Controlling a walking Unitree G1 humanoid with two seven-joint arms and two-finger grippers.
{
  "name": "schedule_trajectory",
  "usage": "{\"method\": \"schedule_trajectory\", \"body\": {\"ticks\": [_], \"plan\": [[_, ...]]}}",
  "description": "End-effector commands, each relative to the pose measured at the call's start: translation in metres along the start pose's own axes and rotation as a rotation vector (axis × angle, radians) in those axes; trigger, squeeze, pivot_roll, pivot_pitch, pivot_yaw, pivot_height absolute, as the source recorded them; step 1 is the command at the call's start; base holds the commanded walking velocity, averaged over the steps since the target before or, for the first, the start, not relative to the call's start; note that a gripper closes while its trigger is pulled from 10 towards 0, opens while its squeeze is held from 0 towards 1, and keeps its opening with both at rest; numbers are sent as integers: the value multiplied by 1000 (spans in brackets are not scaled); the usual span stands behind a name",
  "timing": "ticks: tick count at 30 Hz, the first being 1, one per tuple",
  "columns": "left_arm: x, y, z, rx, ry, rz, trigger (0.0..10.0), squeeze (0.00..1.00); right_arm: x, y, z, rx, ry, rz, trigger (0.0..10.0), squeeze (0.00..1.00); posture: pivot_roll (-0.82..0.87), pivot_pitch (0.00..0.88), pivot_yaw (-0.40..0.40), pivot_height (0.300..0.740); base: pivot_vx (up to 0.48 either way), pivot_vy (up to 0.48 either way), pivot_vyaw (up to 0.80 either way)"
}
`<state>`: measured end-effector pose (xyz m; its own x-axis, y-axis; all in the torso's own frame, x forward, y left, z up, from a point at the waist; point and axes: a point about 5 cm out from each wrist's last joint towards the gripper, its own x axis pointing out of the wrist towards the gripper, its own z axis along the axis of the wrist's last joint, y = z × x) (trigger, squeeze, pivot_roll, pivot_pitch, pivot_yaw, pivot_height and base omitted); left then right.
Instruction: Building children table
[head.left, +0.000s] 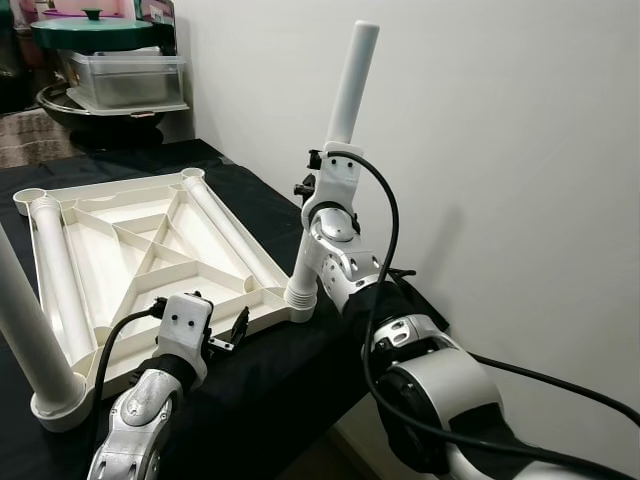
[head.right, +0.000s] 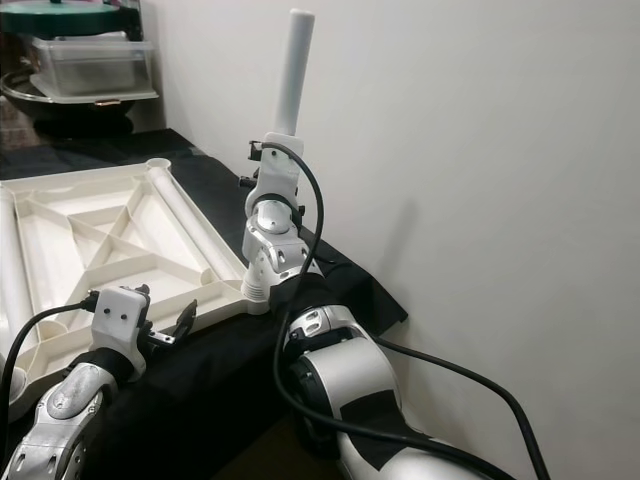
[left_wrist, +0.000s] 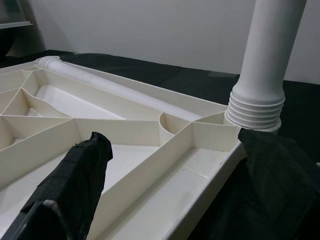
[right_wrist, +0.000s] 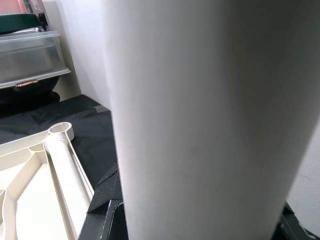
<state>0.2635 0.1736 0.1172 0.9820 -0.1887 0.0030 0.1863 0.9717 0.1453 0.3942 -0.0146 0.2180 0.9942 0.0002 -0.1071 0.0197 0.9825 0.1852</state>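
Gripping the upright white table leg (head.left: 345, 95) about halfway up its length, our right gripper (head.left: 322, 178) is clamped around the tube, which looms large and close in the right wrist view; we hold it there, we judge, so the threaded collar at its foot stays lined up over the corner socket of the upturned tabletop (head.left: 150, 255) and can be turned home. The leg stands nearly vertical with a slight lean, its ribbed base sitting at the near right corner of the tabletop, and we cannot tell how far the thread has engaged. Our left gripper (head.left: 228, 335) hovers low at the near edge of the tabletop with its fingers (left_wrist: 75, 180) spread and holding nothing, probably placed to steady the panel against the twisting. The tabletop lies underside up on a black cloth (head.left: 260, 390) so its ribs and sockets face us. Two more legs lie loose along the tabletop's long channels, one leg on the right side (head.left: 225, 230) and one on the left (head.left: 55, 275), kept within reach for later corners, while another leg (head.left: 30, 330) already stands in the near left corner. Beyond the table, a clear plastic box (head.left: 125, 78) under a green lid (head.left: 92, 30) sits well apart from the work.
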Motion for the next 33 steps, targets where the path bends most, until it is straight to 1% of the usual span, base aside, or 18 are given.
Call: {"method": "schedule_trajectory", "body": {"ticks": [1,5,6,9,12,16,27,30,33], "plan": [[1,-5,-4,-5,19,-16,10000,0,-6,-12,-58,-32,253,-24,10000,0,29,0,-151,740,0,0,0],[2,-4,-4,-5,19,-16,10000,0,-5,-11,-55,-34,247,-16,10000,0,27,0,-150,740,0,0,0],[2,-4,-4,-4,18,-18,10000,0,-4,-12,-48,-35,239,-25,10000,0,27,0,-150,740,0,0,0],[2,-4,-4,-3,17,-18,10000,0,-3,-13,-45,-35,236,-33,10000,0,27,0,-150,740,0,0,0],[2,-4,-4,-3,17,-19,10000,0,-3,-11,-41,-26,236,-27,10000,0,27,0,-151,740,0,0,0],[2,-4,-4,-4,16,-17,10000,0,-2,-5,-30,-2,219,-6,10000,0,29,0,-155,740,0,0,0],[3,-4,-4,-4,13,-17,10000,0,-2,-2,-19,18,188,20,10000,0,30,0,-155,740,0,0,0],[4,-4,-4,-4,11,-19,10000,0,-1,3,-6,20,155,48,10000,0,30,0,-153,740,0,0,0],[4,-4,-4,-4,11,-20,10000,0,-1,4,0,22,140,58,10000,0,28,0,-156,740,0,0,0]]}}
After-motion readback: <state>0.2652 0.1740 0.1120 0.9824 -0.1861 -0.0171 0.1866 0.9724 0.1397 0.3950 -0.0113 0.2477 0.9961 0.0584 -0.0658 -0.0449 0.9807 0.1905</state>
